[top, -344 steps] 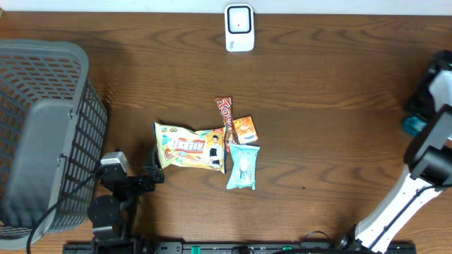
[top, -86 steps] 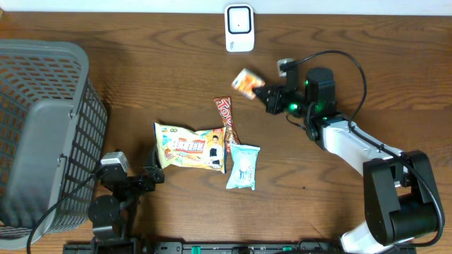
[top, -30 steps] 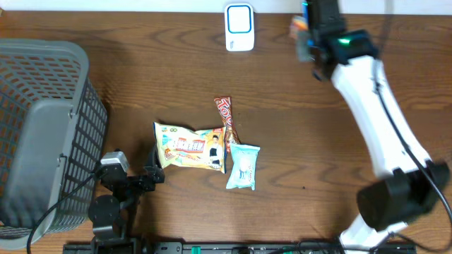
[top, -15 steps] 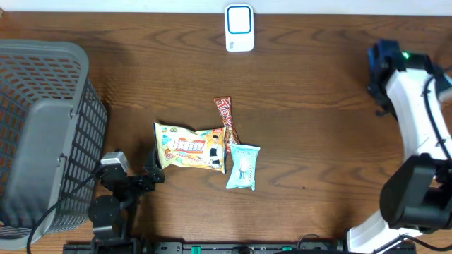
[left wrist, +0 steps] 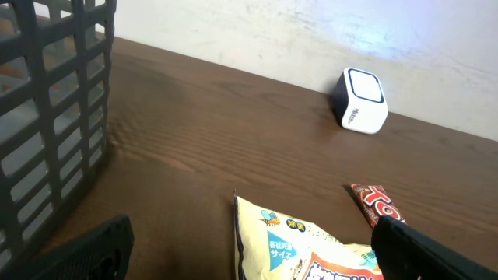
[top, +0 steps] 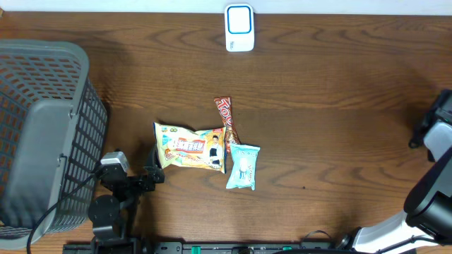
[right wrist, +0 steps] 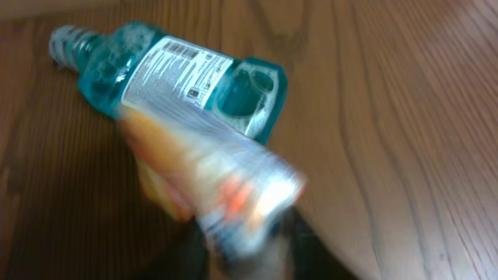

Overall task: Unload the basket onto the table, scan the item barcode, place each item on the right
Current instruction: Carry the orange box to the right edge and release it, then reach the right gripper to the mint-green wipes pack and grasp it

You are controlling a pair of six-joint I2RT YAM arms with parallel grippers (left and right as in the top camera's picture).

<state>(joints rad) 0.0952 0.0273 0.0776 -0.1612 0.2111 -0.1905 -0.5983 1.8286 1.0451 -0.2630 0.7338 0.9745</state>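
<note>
Item: A small orange packet [right wrist: 210, 187], blurred, was in the air above the right edge of the desk [top: 339, 85]. It showed only from the right wrist and could not be seen from overhead.
Its lie: The long axis ran slantwise in the wrist view, upper left to lower right, with the lower end right at the fingers.
Right claw: The right claw [right wrist: 249, 253] was directly behind and under the packet, at its lower end. In the blur I could not tell whether it was grasping the packet or had let go.
Just beyond: A teal bottle [right wrist: 167, 78] lay on its side on the desk past the packet, printed label up.
Scanner: The white scanner [top: 239, 28] stood at the middle of the far edge, well apart from the right arm [top: 439, 130].
Left claw: The left claw [left wrist: 253, 253] was spread wide and empty near the near-left corner, beside the basket [top: 42, 134]. It faced a yellow snack bag [top: 191, 147] and was well apart from the packet.
Nearer arm: The right arm was much the nearer.
Reading: The packet seemed to be in the middle of being set down by the bottle, not shown to the scanner.
</note>
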